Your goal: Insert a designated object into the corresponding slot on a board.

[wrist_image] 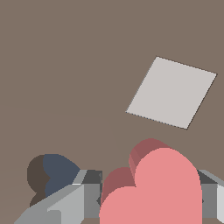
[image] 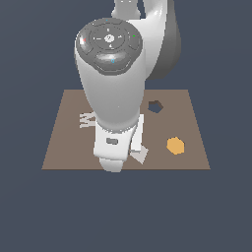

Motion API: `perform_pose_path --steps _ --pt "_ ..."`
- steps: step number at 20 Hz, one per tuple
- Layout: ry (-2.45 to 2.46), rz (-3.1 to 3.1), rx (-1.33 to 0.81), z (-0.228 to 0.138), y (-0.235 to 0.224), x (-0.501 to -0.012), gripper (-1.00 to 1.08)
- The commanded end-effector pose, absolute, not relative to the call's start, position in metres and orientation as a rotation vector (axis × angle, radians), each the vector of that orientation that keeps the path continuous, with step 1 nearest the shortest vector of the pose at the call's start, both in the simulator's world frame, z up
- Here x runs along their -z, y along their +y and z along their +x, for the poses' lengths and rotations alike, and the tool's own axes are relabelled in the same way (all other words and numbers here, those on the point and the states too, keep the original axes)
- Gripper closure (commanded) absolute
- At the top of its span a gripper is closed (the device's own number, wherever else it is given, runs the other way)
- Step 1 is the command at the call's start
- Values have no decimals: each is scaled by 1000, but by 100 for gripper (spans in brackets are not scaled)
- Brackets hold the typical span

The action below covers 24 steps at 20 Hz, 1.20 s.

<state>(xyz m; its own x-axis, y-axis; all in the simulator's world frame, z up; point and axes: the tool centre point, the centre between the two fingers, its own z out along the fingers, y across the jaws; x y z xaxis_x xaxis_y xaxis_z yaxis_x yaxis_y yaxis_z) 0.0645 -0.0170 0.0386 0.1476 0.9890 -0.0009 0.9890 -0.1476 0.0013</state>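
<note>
In the wrist view a salmon-pink heart-shaped block (wrist_image: 157, 188) sits between my gripper's (wrist_image: 146, 194) grey fingers (wrist_image: 83, 192), which are shut on it above the brown board (wrist_image: 78, 65). The dark navy heart-shaped slot (wrist_image: 50, 175) lies on the board just beside the held heart, partly covered by one finger. In the exterior view the arm's body hides the heart and the slot; the board (image: 64, 142) shows around it.
A pale grey square (wrist_image: 171, 92) lies flat on the board near the gripper, its corner also showing in the exterior view (image: 140, 155). An orange hexagon (image: 175, 145), a dark pentagon-like cutout (image: 155, 106) and a pale letter M (image: 85, 119) are on the board.
</note>
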Motion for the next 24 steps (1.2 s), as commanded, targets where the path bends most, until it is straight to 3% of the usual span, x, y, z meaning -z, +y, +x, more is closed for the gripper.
perform_pose_path --steps 1,24 --pt "2182 2257 -1 56 -14 -39 108" --pt "2796 1428 1 1 -20 -40 108"
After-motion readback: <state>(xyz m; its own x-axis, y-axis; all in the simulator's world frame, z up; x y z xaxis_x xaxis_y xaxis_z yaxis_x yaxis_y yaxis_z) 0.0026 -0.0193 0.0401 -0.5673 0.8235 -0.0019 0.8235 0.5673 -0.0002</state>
